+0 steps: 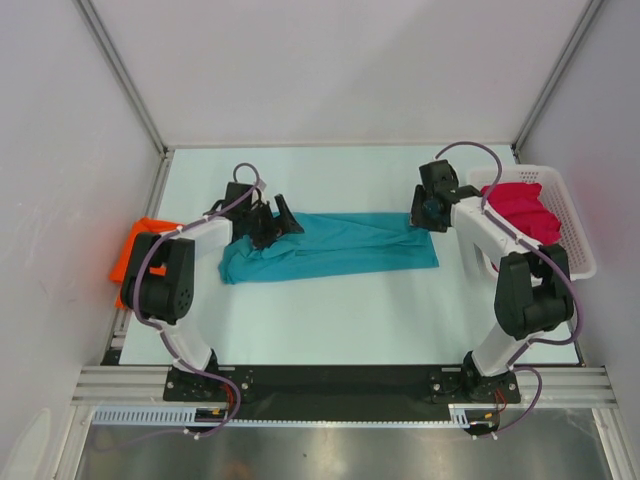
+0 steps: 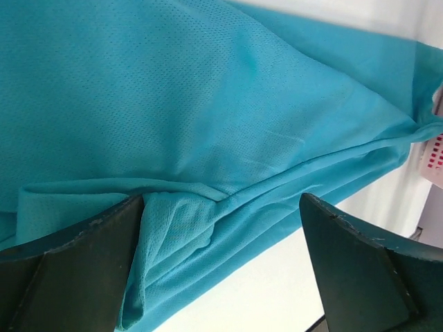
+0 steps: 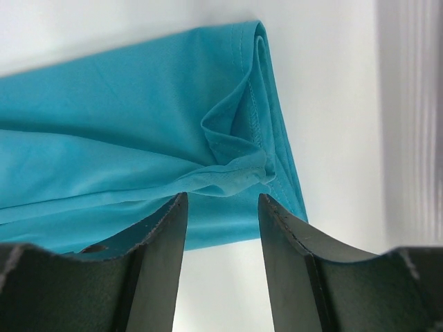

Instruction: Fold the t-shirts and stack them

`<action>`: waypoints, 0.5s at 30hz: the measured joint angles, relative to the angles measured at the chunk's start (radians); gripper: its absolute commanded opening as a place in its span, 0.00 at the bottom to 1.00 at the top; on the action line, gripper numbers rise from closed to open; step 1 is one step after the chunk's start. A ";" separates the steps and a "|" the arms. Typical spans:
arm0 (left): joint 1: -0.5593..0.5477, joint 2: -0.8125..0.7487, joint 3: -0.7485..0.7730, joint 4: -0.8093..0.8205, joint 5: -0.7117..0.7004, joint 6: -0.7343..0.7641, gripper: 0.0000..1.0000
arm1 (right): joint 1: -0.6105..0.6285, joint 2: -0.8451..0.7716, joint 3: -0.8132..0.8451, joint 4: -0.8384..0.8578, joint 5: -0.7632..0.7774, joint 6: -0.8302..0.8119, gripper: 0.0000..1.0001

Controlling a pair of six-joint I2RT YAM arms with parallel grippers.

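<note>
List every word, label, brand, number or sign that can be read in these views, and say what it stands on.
None: no readable text in any view. The teal t-shirt, orange t-shirt, magenta t-shirt and white basket show no print, tag or marking.

The teal shirt (image 1: pixel 340 245) lies flat across the middle of the surface (image 1: pixel 350 320) as a long band folded lengthwise. Its left end is rumpled and its right end is squared, with a stitched hem and a small puckered fold. The orange shirt (image 1: pixel 135 245) lies at the far left edge, partly hidden. The pink shirt (image 1: pixel 525 208) sits crumpled in the white basket (image 1: pixel 575 215) on the right.
</note>
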 measured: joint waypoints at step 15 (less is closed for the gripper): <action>-0.018 -0.088 -0.254 0.106 0.014 -0.076 0.24 | 0.034 -0.053 -0.028 0.003 -0.003 0.005 0.49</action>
